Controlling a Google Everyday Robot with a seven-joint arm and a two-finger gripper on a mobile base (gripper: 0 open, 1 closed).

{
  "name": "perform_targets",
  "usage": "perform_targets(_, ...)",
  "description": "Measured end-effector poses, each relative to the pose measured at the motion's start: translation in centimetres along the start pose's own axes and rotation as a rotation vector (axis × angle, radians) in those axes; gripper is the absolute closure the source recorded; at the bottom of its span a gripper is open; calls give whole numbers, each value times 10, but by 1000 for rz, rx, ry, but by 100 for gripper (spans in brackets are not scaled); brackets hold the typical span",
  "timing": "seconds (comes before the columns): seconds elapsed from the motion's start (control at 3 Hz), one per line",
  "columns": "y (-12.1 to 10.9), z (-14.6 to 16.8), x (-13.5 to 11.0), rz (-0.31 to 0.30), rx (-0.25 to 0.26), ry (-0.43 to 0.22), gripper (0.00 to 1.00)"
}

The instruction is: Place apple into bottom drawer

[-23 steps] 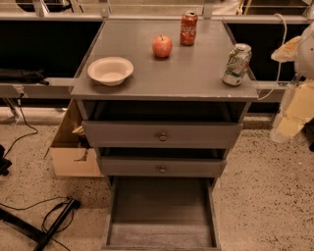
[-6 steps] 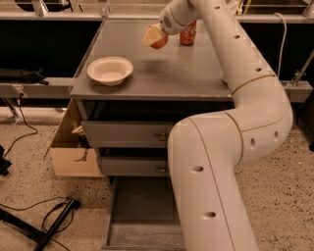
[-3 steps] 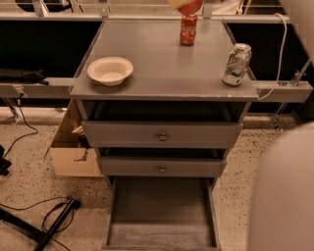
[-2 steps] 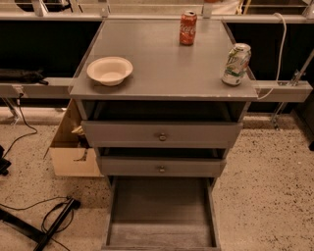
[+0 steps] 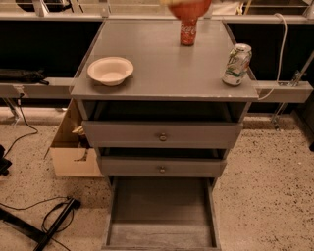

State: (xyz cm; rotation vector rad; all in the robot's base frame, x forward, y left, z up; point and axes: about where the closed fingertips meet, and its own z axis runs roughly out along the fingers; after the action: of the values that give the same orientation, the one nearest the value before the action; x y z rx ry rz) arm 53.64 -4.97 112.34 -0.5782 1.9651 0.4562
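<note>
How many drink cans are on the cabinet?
2: red can at the back, green-white can near the right edge. The end effector is at the top edge, above the red can.

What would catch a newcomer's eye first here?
First, the blurred red-orange apple in the air at the top edge, above the red cola can, with the claw barely in view around it. Next, the bottom drawer, wide open at the foot of the cabinet, its pale floor showing.
</note>
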Motion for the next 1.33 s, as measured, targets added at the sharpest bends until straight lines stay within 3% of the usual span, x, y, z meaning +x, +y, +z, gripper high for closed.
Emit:
perform_targets(0.33, 1, 14, 71, 19, -30, 23, 100)
perform_targets(0.67, -58, 54, 190, 96, 21, 114, 100)
perform_targets(1.0, -117, 118, 344, 159, 72, 278, 100)
perform_targets(1.33, -146, 169, 459, 187, 93, 380, 100)
